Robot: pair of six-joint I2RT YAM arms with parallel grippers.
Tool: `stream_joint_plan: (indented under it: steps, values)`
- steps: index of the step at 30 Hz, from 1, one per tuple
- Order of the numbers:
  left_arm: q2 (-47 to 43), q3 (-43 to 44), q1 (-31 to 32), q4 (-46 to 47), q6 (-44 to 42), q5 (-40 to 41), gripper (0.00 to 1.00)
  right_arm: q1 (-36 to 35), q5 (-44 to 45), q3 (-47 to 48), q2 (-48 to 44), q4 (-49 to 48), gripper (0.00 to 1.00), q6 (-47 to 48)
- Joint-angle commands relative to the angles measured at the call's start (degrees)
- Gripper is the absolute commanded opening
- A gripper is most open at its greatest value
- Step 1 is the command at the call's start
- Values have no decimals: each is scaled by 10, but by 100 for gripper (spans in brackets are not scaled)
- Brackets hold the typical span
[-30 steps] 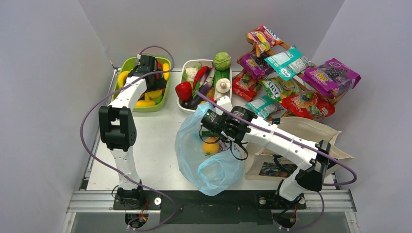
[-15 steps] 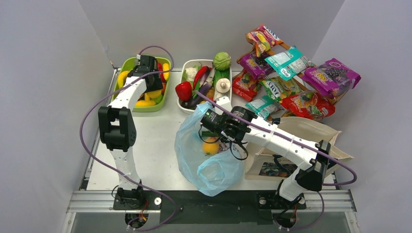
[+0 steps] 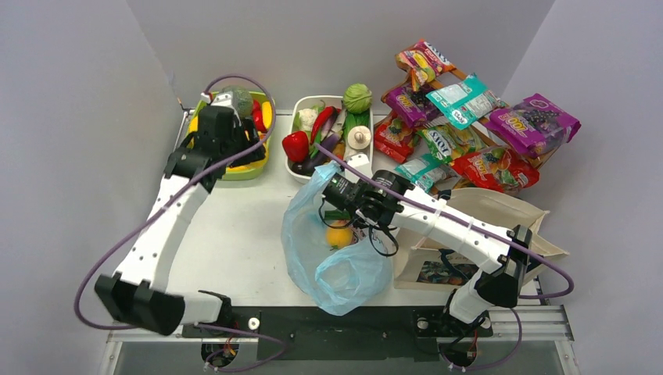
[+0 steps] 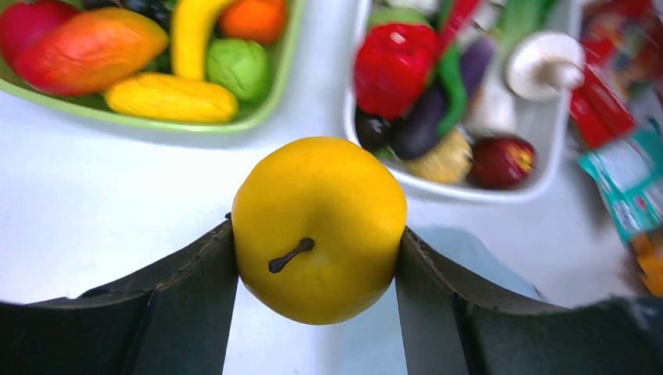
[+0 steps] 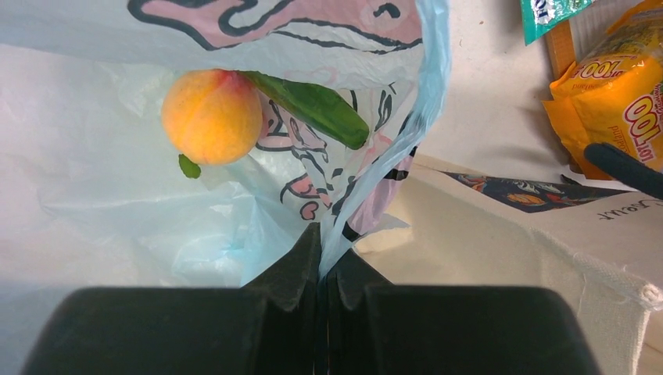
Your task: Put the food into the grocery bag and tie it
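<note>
**Early in the packing: two pieces bagged, a third in hand**

The grocery bag (image 3: 338, 269) lies on the table in front of the right arm, beside the canvas tote (image 3: 489, 209), with its mouth facing up. The right gripper (image 5: 322, 275) has its jaws pressed fully together on the bag's thin rim and holds the mouth up. Inside the bag the right wrist view shows an orange peach (image 5: 211, 116) and a green vegetable (image 5: 314, 107) touching it.

The left gripper (image 4: 314, 262) has its jaws partly apart and clamped on both sides of a yellow apple (image 4: 319, 223), held above the table near the green tray (image 4: 199, 125) and the white tray (image 4: 547, 160).

Most of the work appears to be left. Both trays hold many pieces, the snack packets (image 3: 469, 125) all lie outside the bag at the far right, and the handles are not yet tied.
</note>
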State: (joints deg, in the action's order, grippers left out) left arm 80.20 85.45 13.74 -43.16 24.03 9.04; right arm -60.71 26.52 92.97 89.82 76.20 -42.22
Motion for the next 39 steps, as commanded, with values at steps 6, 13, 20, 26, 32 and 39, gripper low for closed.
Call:
stream_joint_plan:
  steps: [6,13,20,26,32,39]
  values:
    - [-233,-39,189,-97,68,54,0,8,7,11,9,-13,0,6]
    - [-334,-41,261,-114,88,-26,0,9,23,18,-1,-13,0,-8]
    - [-402,-137,263,34,134,-206,0,10,24,13,0,-12,0,-17]
    - [-409,-200,284,107,151,-259,0,9,22,1,-10,-13,0,-25]
    - [-367,-221,346,134,147,-218,0,9,23,-1,-8,-15,0,-23]
    - [-301,-200,485,75,142,52,0,9,22,-8,-12,-14,0,-19]
